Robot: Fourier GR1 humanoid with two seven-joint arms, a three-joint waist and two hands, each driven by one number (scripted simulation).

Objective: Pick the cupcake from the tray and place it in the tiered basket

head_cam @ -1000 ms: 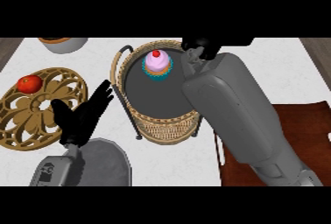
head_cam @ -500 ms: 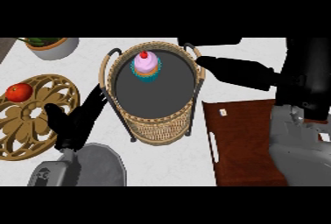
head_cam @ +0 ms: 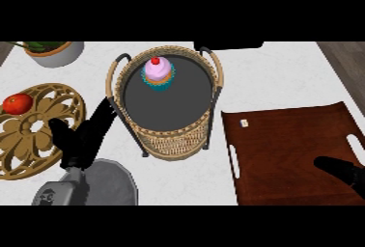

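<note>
The cupcake [head_cam: 158, 74], pink frosting with a red cherry and a teal wrapper, stands inside the wicker tiered basket [head_cam: 171, 137], on its dark top shelf toward the far side. The brown wooden tray [head_cam: 292, 149] lies to the right of the basket with a small light item near its far left corner. My right hand [head_cam: 342, 171] shows only as a black shape at the right edge, over the tray's near right part. My left hand [head_cam: 82, 137] rests open at the lower left, fingers pointing up, just left of the basket.
A round gold trivet [head_cam: 35, 132] with a red tomato [head_cam: 17, 103] on it lies at the left. A pale pot with a plant [head_cam: 51, 52] sits at the far left corner. A dark object [head_cam: 228, 45] pokes in behind the basket.
My right arm has pulled back from above the basket to the lower right edge, uncovering the tray. The cupcake stays in the basket. The view has shifted slightly right.
</note>
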